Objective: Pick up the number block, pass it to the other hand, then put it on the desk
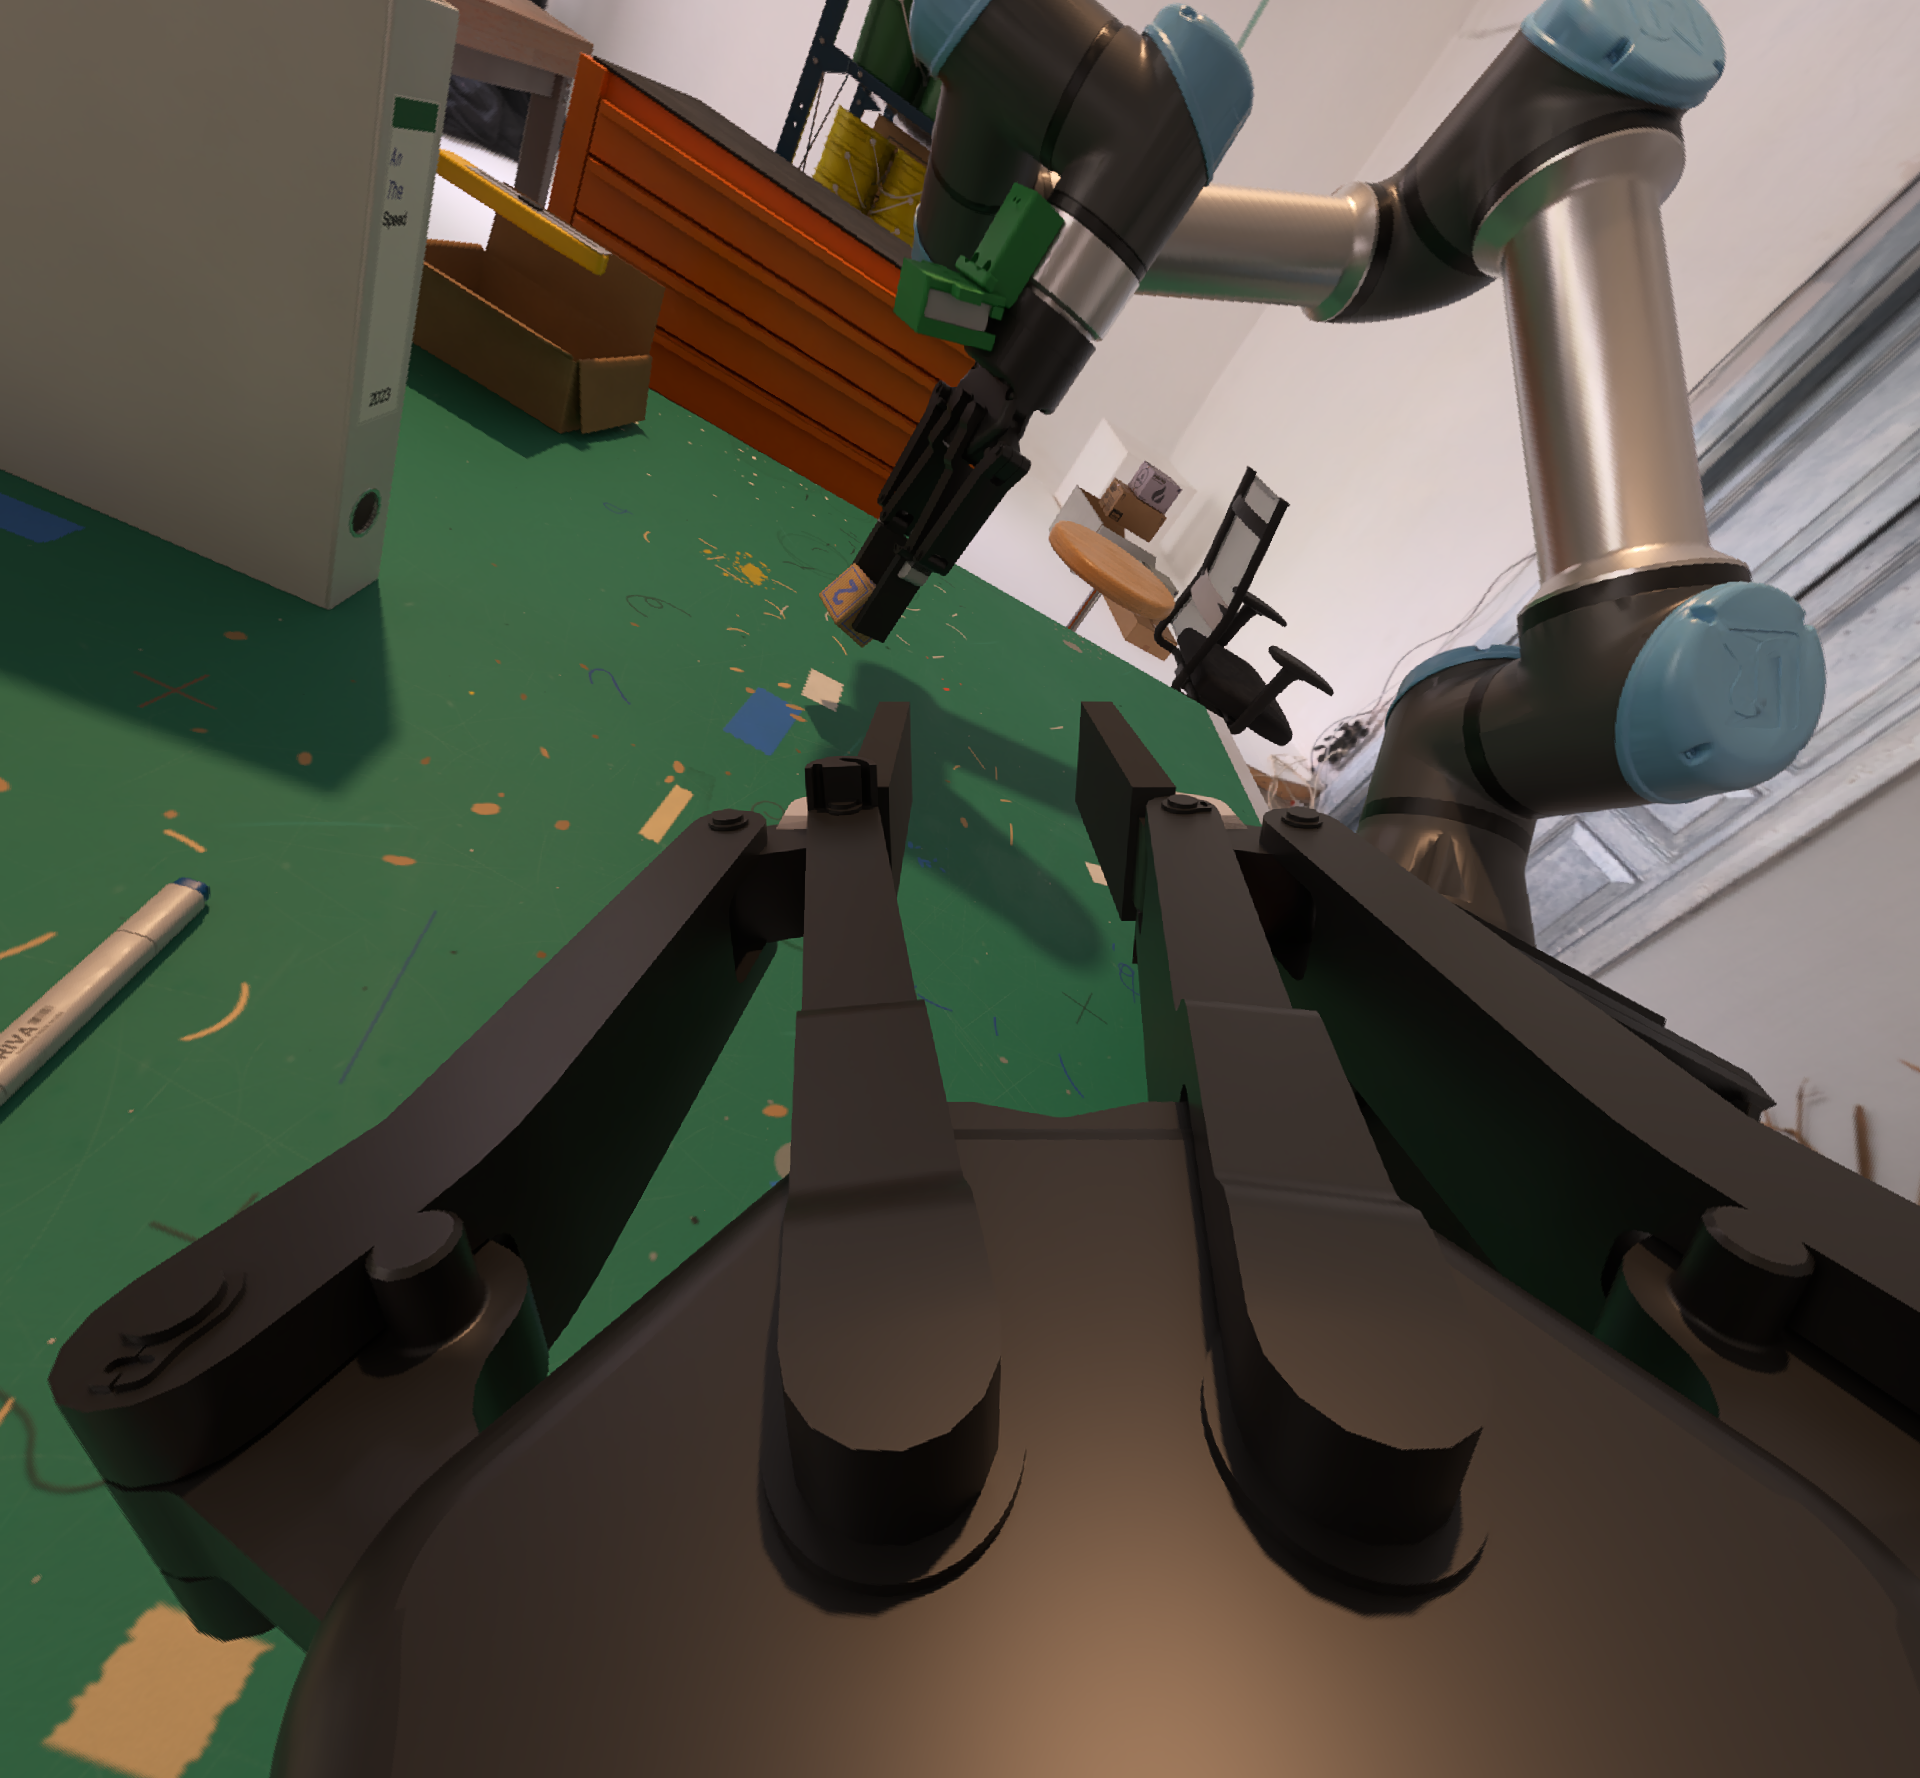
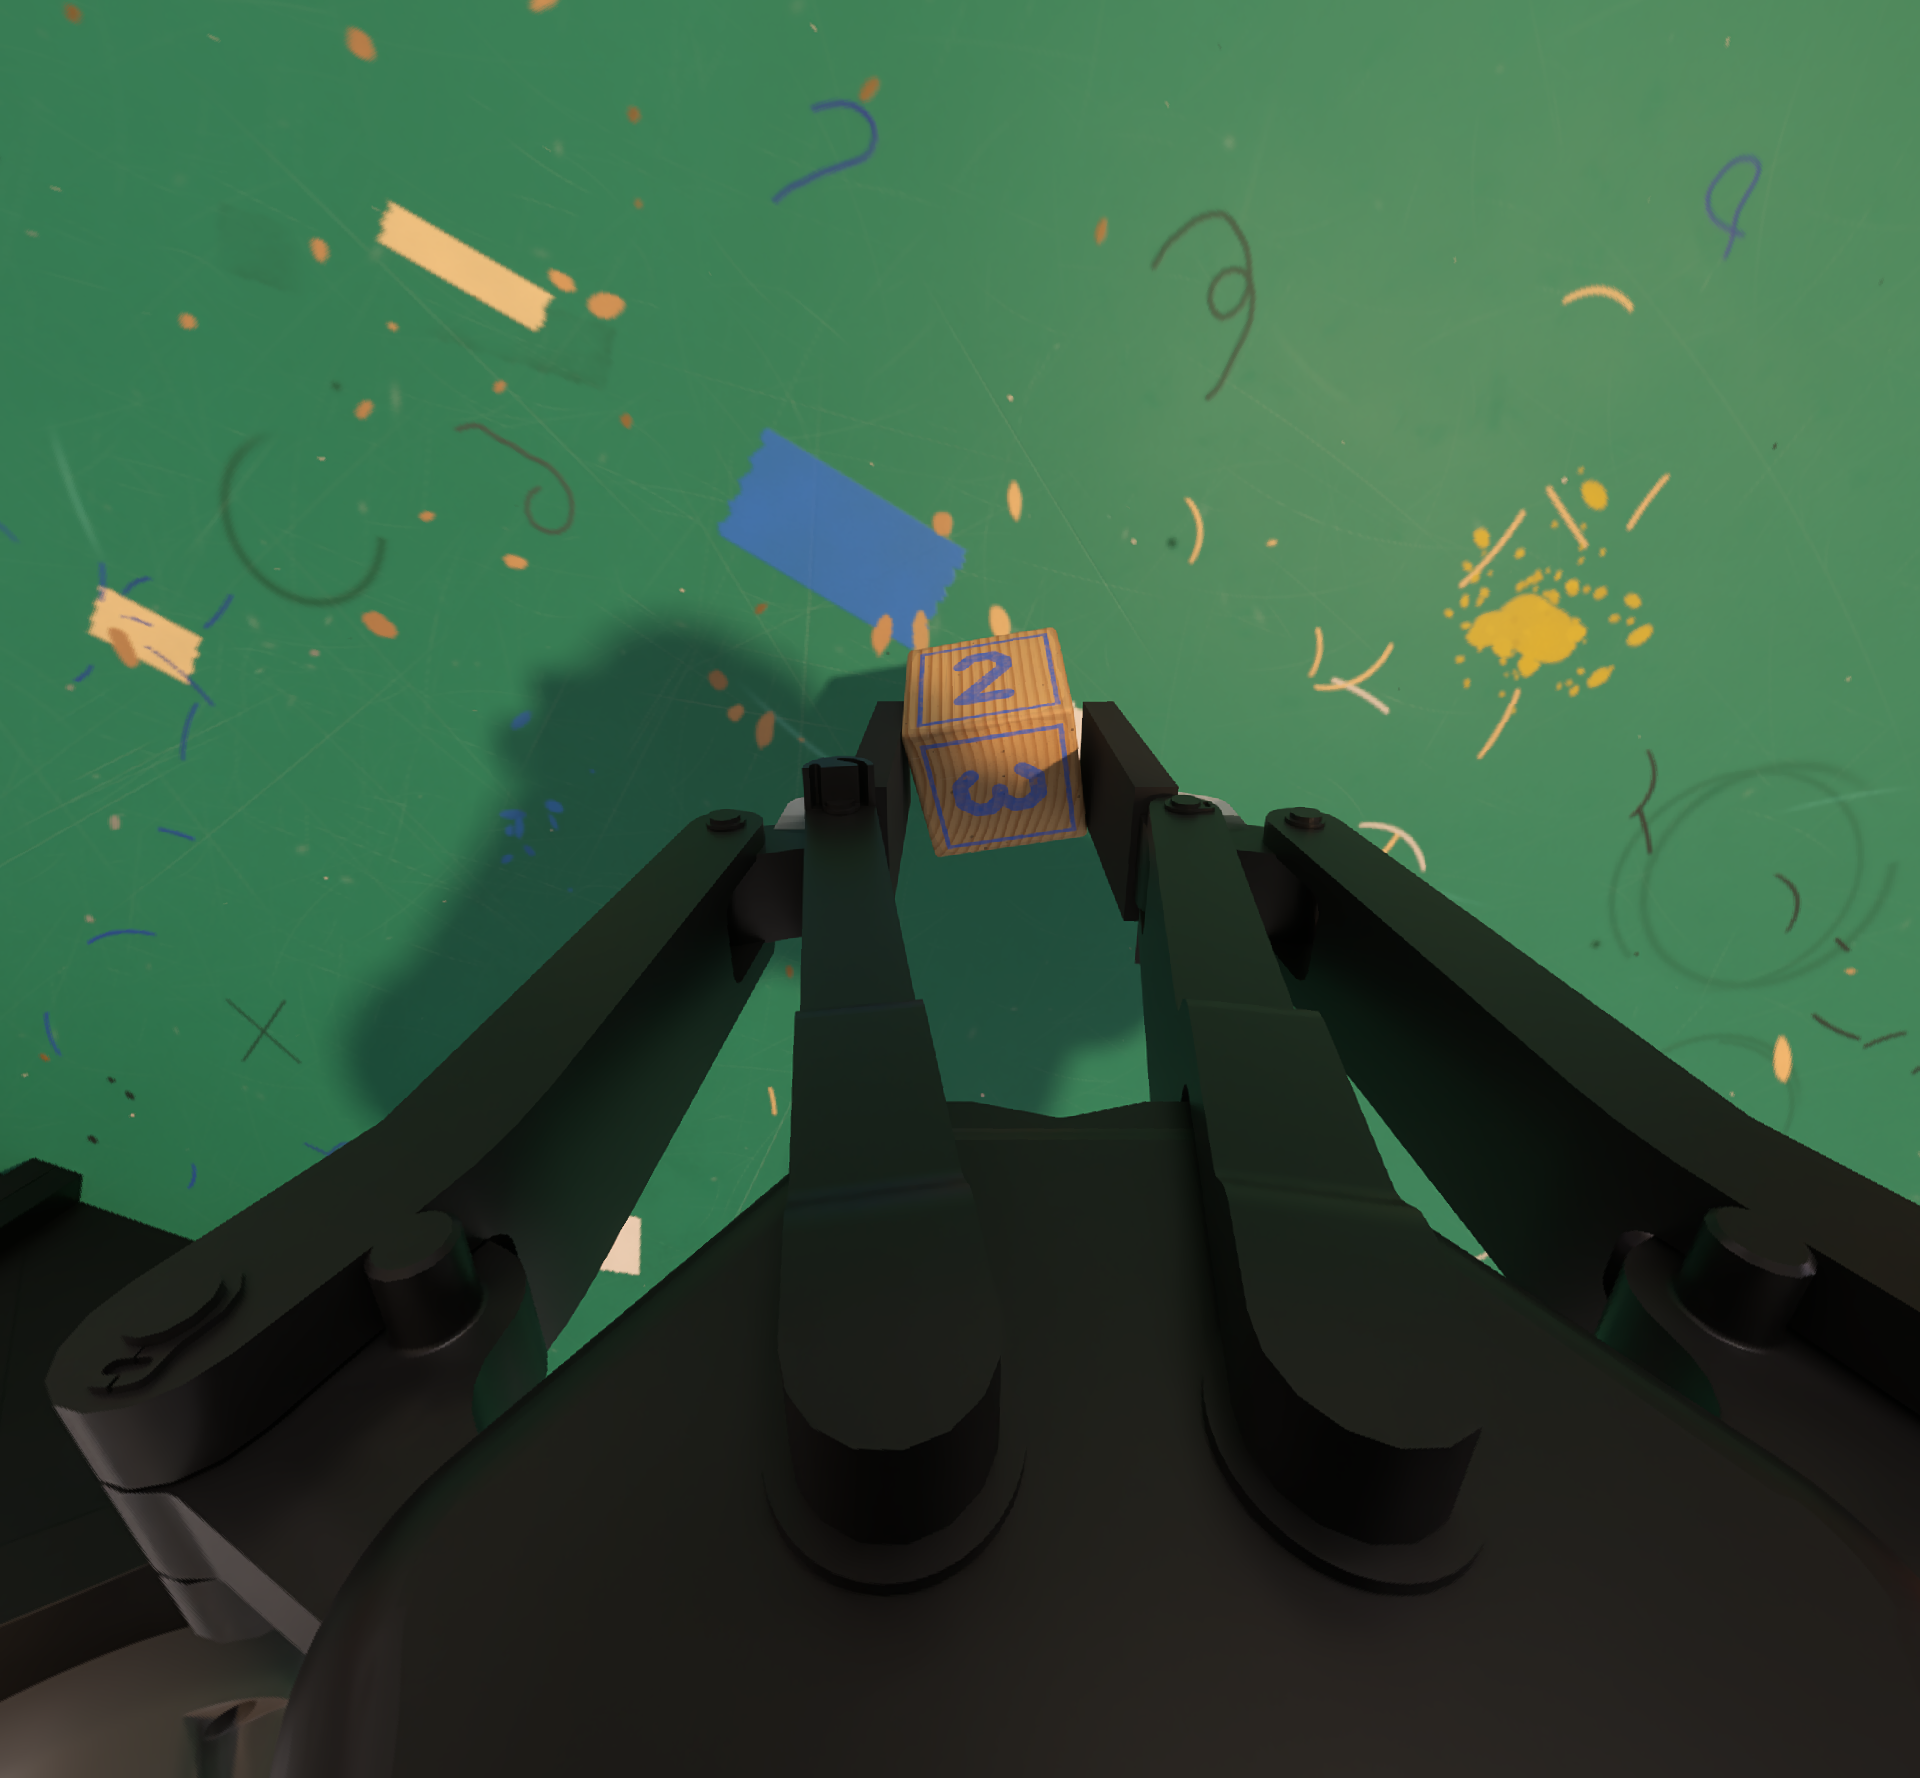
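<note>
The number block (image 2: 992, 741) is a small wooden cube with blue digits on its faces. My right gripper (image 2: 992, 720) is shut on it, one finger on each side, and holds it above the green desk (image 2: 1351, 170). In the left wrist view the right gripper (image 1: 878, 622) hangs from its arm, pointing down, with the block (image 1: 847, 598) at its tips a little above the desk (image 1: 468, 793). My left gripper (image 1: 992, 720) is low over the desk, a short way in front of the block, with its fingers apart and nothing between them.
A grey binder (image 1: 208, 222) stands at the left, with a marker pen (image 1: 94, 980) lying nearer. A cardboard box (image 1: 540, 336) and an orange drawer cabinet (image 1: 748, 274) stand behind. Blue tape (image 2: 842, 528) lies on the desk under the block. The desk's edge runs at the right.
</note>
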Controlling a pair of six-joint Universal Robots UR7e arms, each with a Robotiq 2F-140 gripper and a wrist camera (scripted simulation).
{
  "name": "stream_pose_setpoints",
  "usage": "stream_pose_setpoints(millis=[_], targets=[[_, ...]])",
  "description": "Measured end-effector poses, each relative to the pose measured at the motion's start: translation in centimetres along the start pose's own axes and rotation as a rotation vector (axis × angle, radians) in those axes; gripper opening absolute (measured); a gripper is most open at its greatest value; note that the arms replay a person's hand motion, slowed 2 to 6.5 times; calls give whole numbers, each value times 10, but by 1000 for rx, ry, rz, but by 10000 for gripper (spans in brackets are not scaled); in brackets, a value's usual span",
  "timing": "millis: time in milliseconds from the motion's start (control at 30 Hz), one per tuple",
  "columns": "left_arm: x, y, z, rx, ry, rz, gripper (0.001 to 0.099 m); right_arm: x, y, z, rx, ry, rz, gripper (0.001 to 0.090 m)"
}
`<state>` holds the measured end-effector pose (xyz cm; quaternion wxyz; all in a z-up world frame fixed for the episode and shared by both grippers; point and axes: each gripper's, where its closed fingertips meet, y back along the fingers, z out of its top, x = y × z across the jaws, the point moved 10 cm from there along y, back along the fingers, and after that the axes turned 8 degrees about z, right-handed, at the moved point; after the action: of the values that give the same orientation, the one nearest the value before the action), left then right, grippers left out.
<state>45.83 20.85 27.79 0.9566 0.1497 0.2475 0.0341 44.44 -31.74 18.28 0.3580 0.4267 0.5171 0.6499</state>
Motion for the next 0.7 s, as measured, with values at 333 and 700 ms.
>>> stream_pose_setpoints(millis=[333, 700], targets=[[1, 1, -1, 7, 5, 30, 387, -16, -21, 6, 96, -82, -21, 442], [1, 3, -1, 12, 3, 49, 359, -23, -37, 16, 132, -124, -32, 442]])
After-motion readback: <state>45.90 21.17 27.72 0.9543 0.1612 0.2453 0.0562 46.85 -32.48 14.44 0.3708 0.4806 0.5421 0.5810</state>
